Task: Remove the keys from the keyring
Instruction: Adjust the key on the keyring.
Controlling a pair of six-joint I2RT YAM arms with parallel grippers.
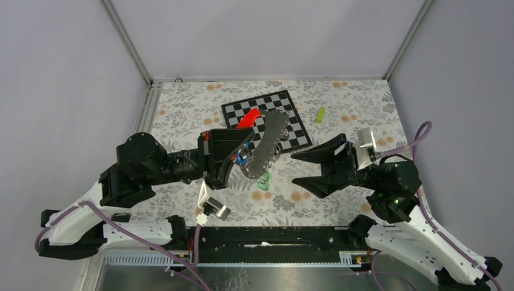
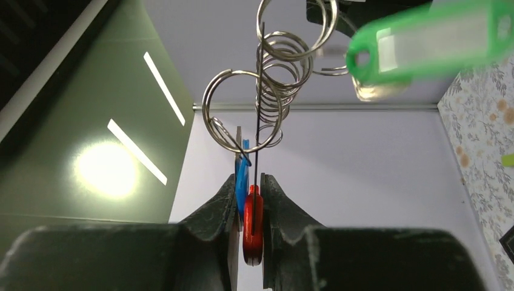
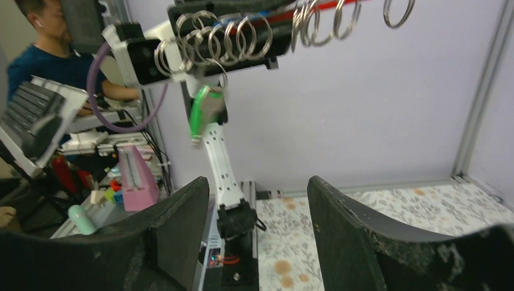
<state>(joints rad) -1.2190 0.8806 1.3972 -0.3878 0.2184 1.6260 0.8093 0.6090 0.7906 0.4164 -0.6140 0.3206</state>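
My left gripper [image 1: 243, 153] is raised above the table and shut on the keyring's red tag [image 2: 253, 221]. A thin grey plate, seen edge-on [image 2: 260, 91], and a blue key head [image 2: 242, 176] are pinched along with it. A chain of several silvery rings [image 2: 276, 85] runs up from the fingers. In the top view the rings lie along the grey oblong plate [image 1: 270, 141]. A green-headed key [image 3: 202, 112] hangs below the rings [image 3: 212, 41]; the top view has it [image 1: 263, 180] between the grippers. My right gripper [image 1: 294, 168] stands open and empty to the right, fingers [image 3: 182, 224] apart, pointing at the ring bundle.
A small chessboard [image 1: 291, 115] lies at the back middle of the floral table cloth [image 1: 339, 194]. A lime-green block [image 1: 319, 114] rests to its right. Metal frame posts [image 1: 127, 42] rise at the back corners. A person [image 3: 45, 54] and a cluttered bench sit beyond the table.
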